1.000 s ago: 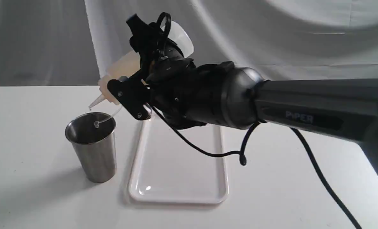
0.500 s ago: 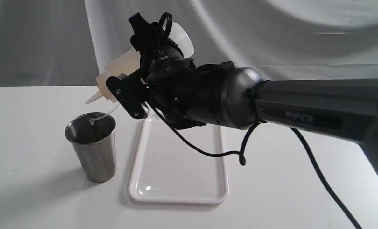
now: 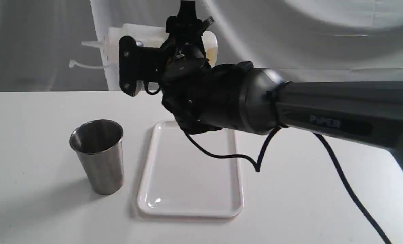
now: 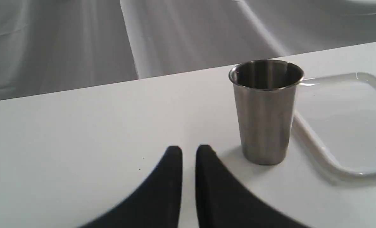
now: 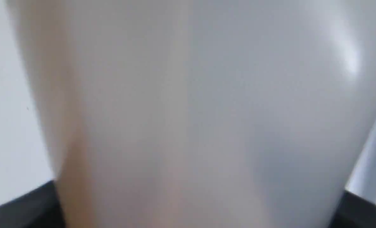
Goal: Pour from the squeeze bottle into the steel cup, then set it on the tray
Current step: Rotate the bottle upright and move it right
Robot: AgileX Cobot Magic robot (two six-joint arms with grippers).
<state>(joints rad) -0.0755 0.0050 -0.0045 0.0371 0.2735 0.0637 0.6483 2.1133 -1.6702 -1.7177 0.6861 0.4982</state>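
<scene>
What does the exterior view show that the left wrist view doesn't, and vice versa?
Exterior only: the right gripper shut on the squeeze bottle, held roughly level well above the table. Left wrist only: the left gripper, nearly closed and empty, well above the table, away from the steel cup. Both: the steel cup upright beside the bare tray.

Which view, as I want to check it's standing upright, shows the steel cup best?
The left wrist view: the steel cup is close, sharp and whole, upright beside the tray. The exterior view shows it whole but smaller. The right wrist view is filled by the blurred squeeze bottle, no cup.
</scene>
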